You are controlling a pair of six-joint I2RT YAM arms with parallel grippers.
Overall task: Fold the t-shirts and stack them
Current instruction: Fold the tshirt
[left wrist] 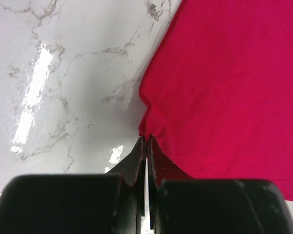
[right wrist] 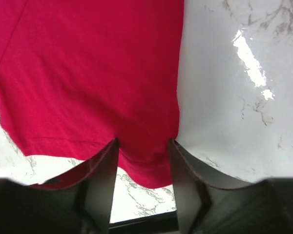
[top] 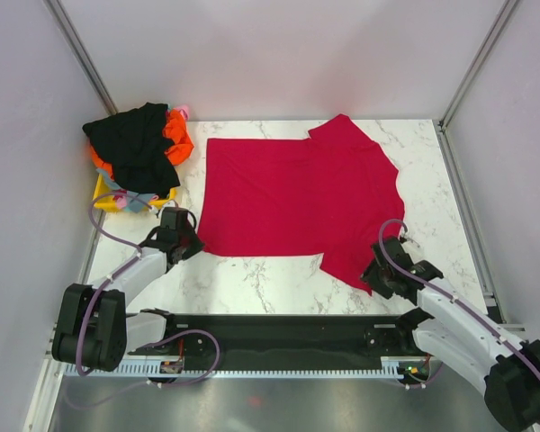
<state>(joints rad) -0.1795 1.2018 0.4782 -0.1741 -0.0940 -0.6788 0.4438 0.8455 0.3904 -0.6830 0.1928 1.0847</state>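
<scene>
A white marble-patterned table (top: 270,279) is being covered at its middle by a crimson red cloth t-shirt (top: 297,198), spread flat. Its near-left corner is being pinched between the closed fingers of the left gripper (left wrist: 146,146), and its near-right sleeve is being straddled by the parted fingers of the right gripper (right wrist: 144,144). Far left, black and orange cloth t-shirts (top: 137,148) are being heaped over a small yellow plastic bin (top: 103,191).

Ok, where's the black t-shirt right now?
In the top external view the black t-shirt lies at the far left corner of the table, draped over the orange t-shirt and yellow bin, left of the spread red t-shirt.
</scene>
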